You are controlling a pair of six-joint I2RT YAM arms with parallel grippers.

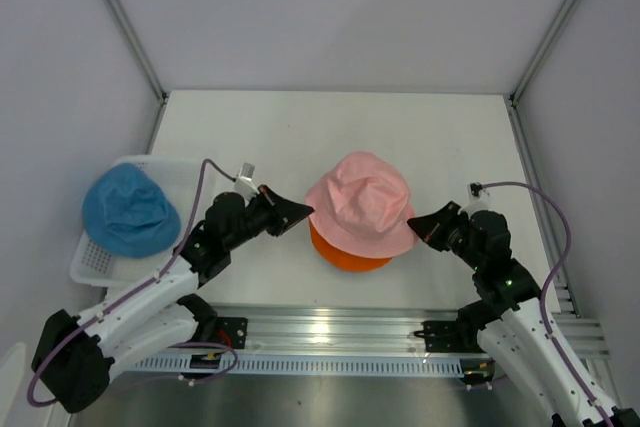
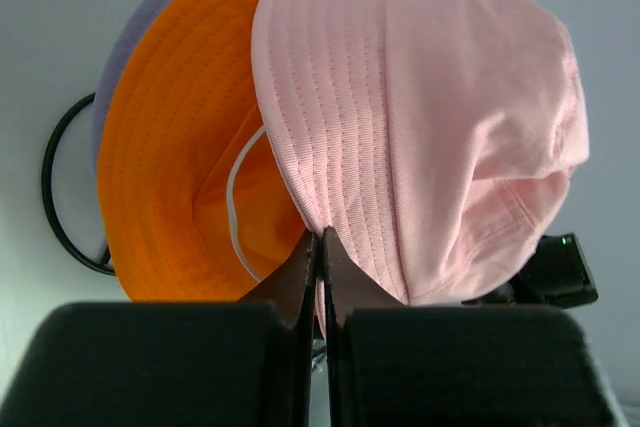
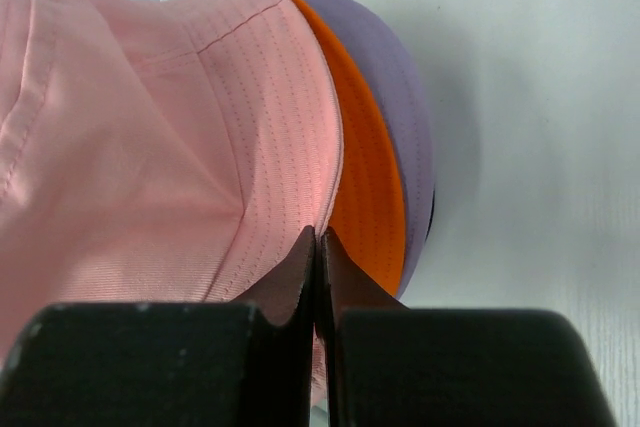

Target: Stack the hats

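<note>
Hats make one pile in the middle of the table point(image 1: 420, 137). The pink hat point(image 1: 360, 202) lies on top, crown up and dented, and I take it as my mark for everything else. Directly under it is the orange hat point(image 1: 345, 255), whose brim peeks out past the pink brim on the side toward my bases. Under the orange one lies the purple hat point(image 3: 400, 77). From above it is hidden, but both wrist cameras show its brim as the lowest layer. A thin white cord point(image 2: 232, 197) shows against the orange fabric in the left wrist view.

My left gripper point(image 1: 300, 212) is at the pink hat's left edge. Its fingers are pressed together on the rim of the pink brim, and a sliver of pink fabric shows between them in the left wrist view. My right gripper point(image 1: 418, 224) is at the pink hat's right edge, likewise pinched tight on the pink brim. The orange and purple brims lie just beyond its fingertips, not between them.

The blue hat point(image 1: 128, 209) is well to the left of the pink hat, apart from the pile and beyond my left arm. It rests crown up in the white mesh basket point(image 1: 95, 265), covering most of it, and touches none of the other hats.
</note>
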